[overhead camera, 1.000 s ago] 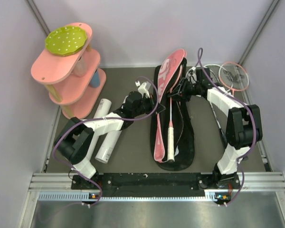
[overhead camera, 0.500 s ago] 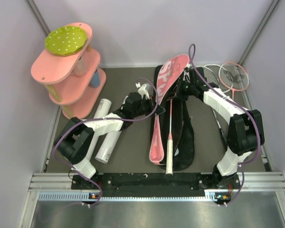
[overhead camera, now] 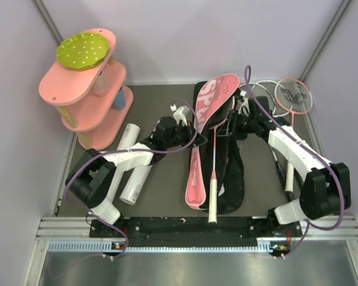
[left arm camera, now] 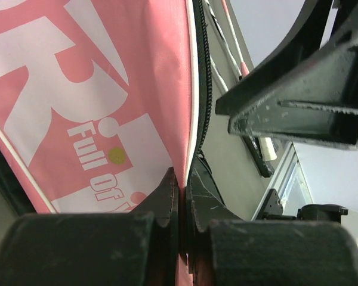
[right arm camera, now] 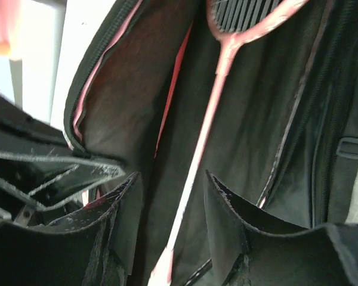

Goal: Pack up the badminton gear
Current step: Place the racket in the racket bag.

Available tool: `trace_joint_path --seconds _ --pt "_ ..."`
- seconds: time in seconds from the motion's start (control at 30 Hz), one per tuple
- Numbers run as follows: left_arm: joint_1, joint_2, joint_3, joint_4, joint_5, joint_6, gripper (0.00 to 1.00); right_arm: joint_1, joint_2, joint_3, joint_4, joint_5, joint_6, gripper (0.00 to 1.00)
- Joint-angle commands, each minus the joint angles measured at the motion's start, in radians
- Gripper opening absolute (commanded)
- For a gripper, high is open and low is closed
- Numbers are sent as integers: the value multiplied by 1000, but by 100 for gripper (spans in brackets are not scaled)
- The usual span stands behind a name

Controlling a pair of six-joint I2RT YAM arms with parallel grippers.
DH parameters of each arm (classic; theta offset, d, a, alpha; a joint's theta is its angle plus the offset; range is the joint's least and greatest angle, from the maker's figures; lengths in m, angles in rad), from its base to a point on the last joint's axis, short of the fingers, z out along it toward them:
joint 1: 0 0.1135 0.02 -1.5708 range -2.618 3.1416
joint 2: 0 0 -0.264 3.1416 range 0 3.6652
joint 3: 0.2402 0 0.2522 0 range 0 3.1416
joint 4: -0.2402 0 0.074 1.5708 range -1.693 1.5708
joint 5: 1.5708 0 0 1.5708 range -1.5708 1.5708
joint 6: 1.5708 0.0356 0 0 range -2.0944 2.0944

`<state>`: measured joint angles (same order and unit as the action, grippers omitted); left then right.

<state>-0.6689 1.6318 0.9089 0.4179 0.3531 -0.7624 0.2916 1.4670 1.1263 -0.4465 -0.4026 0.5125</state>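
**Grey table [overhead camera: 152, 101], lilac walls [overhead camera: 185, 36]: bag held open, one racket inside**

Versus a second ago:
- Seeing pink flap [overhead camera: 213, 95] [left arm camera: 77, 89] tipped further up and open, with "SP" lettering now readable from above.
- Seeing racket [overhead camera: 213, 190] [right arm camera: 221, 65] slid toward the near edge, white grip end now poking just past the bag's near end.
- Seeing right arm's elbow swung out to the right, and right gripper [overhead camera: 234, 122] [right arm camera: 172, 179] slightly nearer along the bag.

Grippers:
- Left gripper [overhead camera: 197, 138] [left arm camera: 180, 182] clamped tight on the flap's white-piped edge, holding it off the black half.
- Right gripper over the open bag, fingers [right arm camera: 232, 220] apart. Pink shaft running through the gap, no contact visible on either side.

Contents:
- One racket on the black lining of racket bag [overhead camera: 234, 179], head toward the far wall.
- Outside the bag: three rackets [overhead camera: 293, 94] at the far right, heads overlapping, shafts going under the right arm. One white grip [overhead camera: 289, 177] showing beside the forearm.
- White tubes [overhead camera: 135, 179] flat on the table under the left arm, just beside pink tiered shelf [overhead camera: 77, 89] with green dotted disc [overhead camera: 83, 49] on top.

Hard to make out:
- Packed racket's head partly hidden by flap and right gripper from above, and cut off at the top edge in the right wrist view.
- Left wrist view mostly flap print. Can't identify the black toothed bar at its right.
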Motion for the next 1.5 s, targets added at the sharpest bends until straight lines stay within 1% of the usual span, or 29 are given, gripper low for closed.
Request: trace_joint_path --seconds 0.0,0.17,0.23,0.37,0.5,0.53,0.57,0.6,0.63,0.7,0.77,0.83,0.87,0.93,0.97,1.0,1.07,1.1,1.13,1.23,1.27,1.3,1.33,1.47 --pt "-1 -41 15 127 40 -29 0 3 -25 -49 46 -114 -107 45" --pt "-3 -56 8 107 26 -18 0 7 41 -105 117 -113 -111 45" --pt "-3 -56 8 102 27 -18 0 7 56 -137 172 -128 -108 46" --pt "-3 -55 10 102 32 -21 0 21 101 -178 278 -192 -72 46" --pt "-4 -52 12 94 30 -18 0 35 130 -221 432 -284 13 41" --pt "-3 -52 12 90 29 -12 0 34 144 -224 468 -303 68 34" --pt "-3 -50 10 85 26 -8 0 34 147 -227 523 -332 96 30" --pt "-3 -50 8 75 26 1 0 35 151 -229 549 -347 122 19" --pt "-4 -50 8 65 27 6 0 35 147 -227 569 -355 170 13" --pt "-3 -53 2 49 33 27 0 26 138 -208 572 -320 202 0" --pt "-4 -59 -2 15 41 46 0 11 131 -195 571 -247 245 0" --pt "-6 -73 -7 -20 55 72 0 -14 136 -178 586 -207 290 0" --pt "-5 -79 -11 -31 66 81 0 -19 142 -174 592 -153 296 0" --pt "-6 -96 -13 -65 102 106 0 -29 154 -171 649 -107 352 0" --pt "-6 -99 -16 -68 116 110 0 -31 179 -169 692 -114 394 0" --pt "-6 -105 -15 -76 128 118 0 -32 182 -177 756 -114 481 0" --pt "-9 -113 -21 -73 153 114 0 -20 168 -160 764 -33 517 0" --pt "-9 -118 -25 -68 155 109 0 -17 167 -140 743 -4 503 0" --pt "-9 -121 -34 -67 153 104 0 -14 165 -126 695 60 501 0" --pt "-11 -124 -53 -13 176 65 0 -6 176 -89 687 140 511 0" --pt "-11 -121 -53 10 184 46 0 13 179 -71 675 165 505 0" --pt "-9 -115 -50 16 188 40 0 27 176 -56 654 194 464 0" --pt "-11 -113 -47 21 191 35 0 41 179 -46 620 255 437 0" --pt "-11 -112 -42 67 211 -9 0 128 199 -51 588 393 341 0"
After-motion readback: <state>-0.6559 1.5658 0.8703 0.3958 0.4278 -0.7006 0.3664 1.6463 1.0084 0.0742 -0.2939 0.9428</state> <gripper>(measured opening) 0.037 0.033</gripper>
